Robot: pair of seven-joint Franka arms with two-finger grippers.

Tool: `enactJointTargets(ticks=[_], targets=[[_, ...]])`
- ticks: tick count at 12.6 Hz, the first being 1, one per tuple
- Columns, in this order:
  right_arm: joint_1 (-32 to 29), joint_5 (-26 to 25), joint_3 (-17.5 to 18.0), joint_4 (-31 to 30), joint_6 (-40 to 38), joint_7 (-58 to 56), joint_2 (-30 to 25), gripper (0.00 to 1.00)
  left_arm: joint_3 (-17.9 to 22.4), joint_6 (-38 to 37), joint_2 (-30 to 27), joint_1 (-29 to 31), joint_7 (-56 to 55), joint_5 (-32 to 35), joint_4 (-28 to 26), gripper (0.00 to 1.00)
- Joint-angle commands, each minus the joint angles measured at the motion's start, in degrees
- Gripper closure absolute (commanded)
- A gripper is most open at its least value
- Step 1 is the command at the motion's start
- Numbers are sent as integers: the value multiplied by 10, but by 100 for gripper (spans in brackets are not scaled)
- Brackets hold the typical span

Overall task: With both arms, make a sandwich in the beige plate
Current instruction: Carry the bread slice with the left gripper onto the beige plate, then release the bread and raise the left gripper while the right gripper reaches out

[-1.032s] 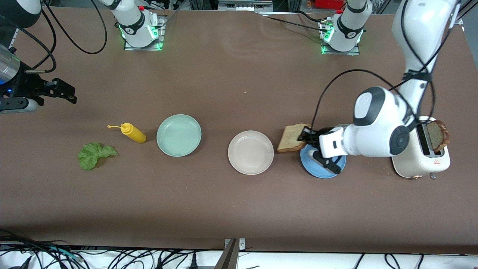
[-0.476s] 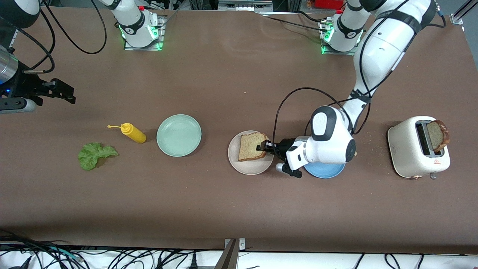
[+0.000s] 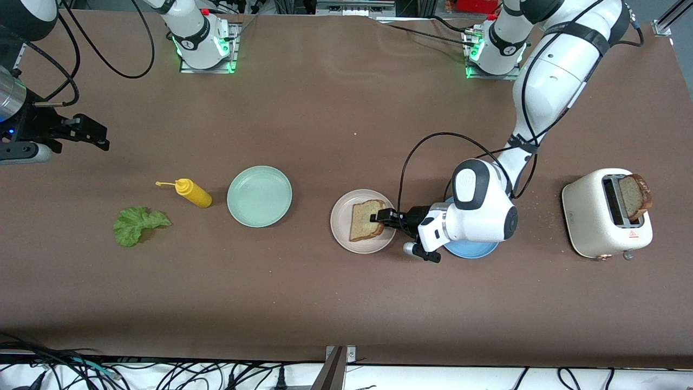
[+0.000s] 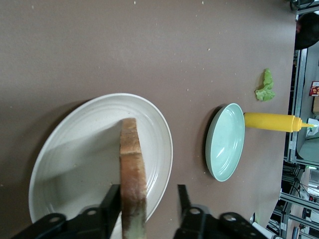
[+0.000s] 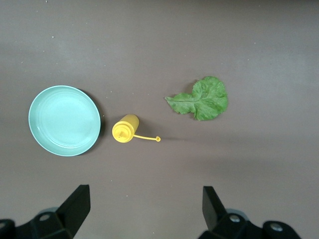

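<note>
Front view shows left gripper parted beside bread slice; toaster label unreadable.

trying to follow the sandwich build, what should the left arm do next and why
Probably draw the left gripper back off the beige plate: its fingers are parted, the bread slice already lies on the plate. The right gripper waits open above the lettuce leaf.

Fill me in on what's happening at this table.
The left gripper has a bread slice on the beige plate, its fingers open around it. The right gripper waits open over the table's end, above the lettuce leaf. Another slice sits in the toaster.
</note>
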Motion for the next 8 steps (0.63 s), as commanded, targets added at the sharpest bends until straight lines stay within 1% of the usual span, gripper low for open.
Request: enactJointTargets(ticks=[1, 2, 6, 8], targets=[[-2, -2, 0, 11, -2, 4, 5, 0, 2, -8, -10, 7, 4, 11, 4, 0], [-2, -2, -1, 11, -2, 4, 5, 0, 4, -12, -20, 10, 3, 38, 1, 0], [-1, -3, -1, 11, -2, 5, 5, 0, 3, -66, -51, 57, -1, 148, 1, 0], [-1, -5, -1, 11, 1, 5, 7, 0, 5, -90, -79, 70, -3, 212, -3, 0]])
